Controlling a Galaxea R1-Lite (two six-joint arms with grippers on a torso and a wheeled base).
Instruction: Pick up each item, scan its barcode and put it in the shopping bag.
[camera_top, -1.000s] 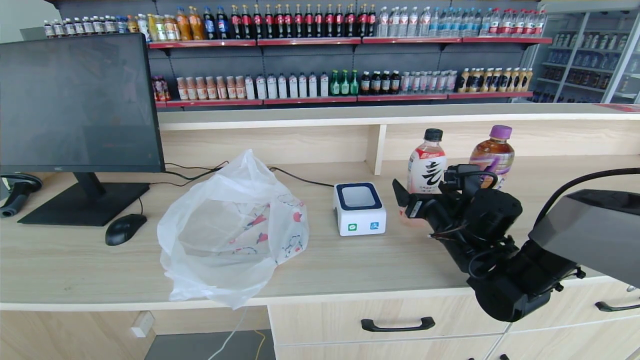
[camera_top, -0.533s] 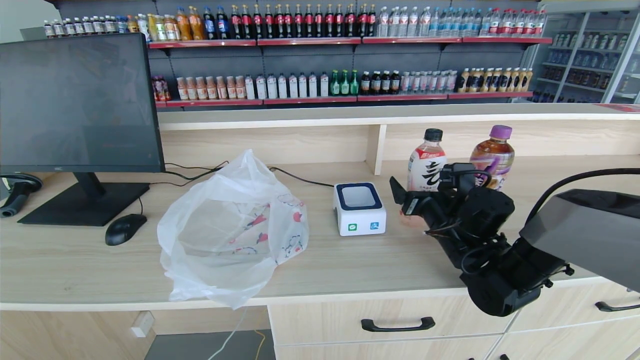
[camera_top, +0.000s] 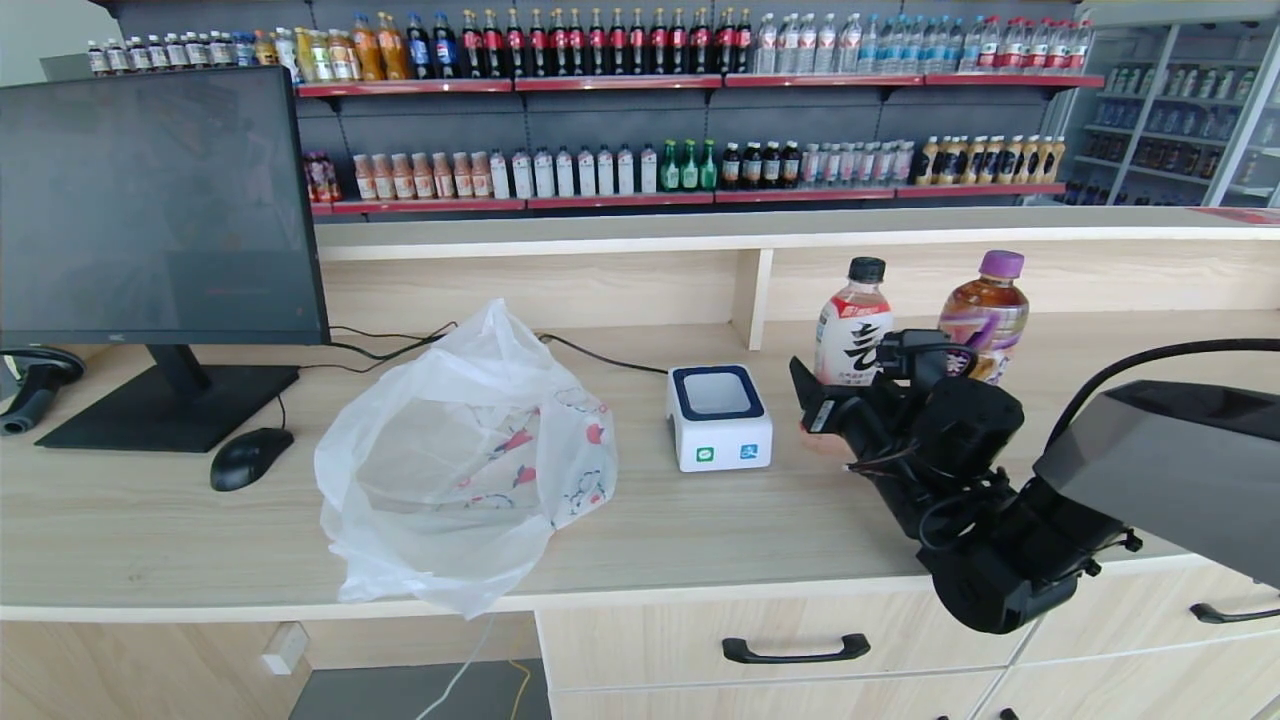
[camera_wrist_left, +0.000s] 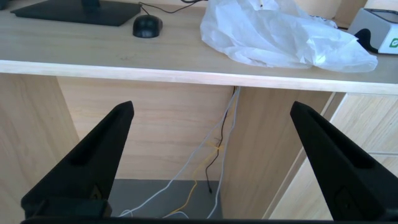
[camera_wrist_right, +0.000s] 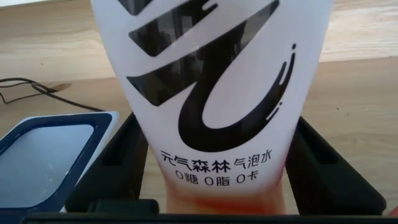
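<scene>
Shop counter setup, pale wood-grain table (camera_top: 700, 520) with drawers under it that have curved black handles (camera_top: 795, 650). Closest in and lowest down, the left pincer (camera_wrist_left: 211, 109) hangs in front of the cabinet below the table edge. Its two matte black wedge-shaped fingers are spread wide apart with nothing between them, and thin cables (camera_wrist_left: 217, 143) dangle behind it.

Up on the table near the front edge sits the shopping bag (camera_top: 465, 450). It's thin, crinkly see-through plastic with little red prints, slumped open with a bit spilling over the edge. On the robot's left of it is a rounded black mouse (camera_top: 250, 457).

A little further back is the scanner (camera_top: 718, 415), a small white cube with a navy-rimmed glassy top. Just beside it, the right pincer (camera_wrist_right: 217, 134) is open, one blocky black finger on each side of the lower part of the white bottle (camera_top: 852, 335). I can't tell if they're actually pressing on it. That bottle stands upright, smooth white label with a big black brushstroke, black cap, pinkish base. Right next to it is an amber bottle with a purple cap (camera_top: 985, 305).

Further back on the robot's left is a flat dark monitor (camera_top: 160, 200). Behind everything are red-edged shelves (camera_top: 620, 85) packed with rows of drinks.
</scene>
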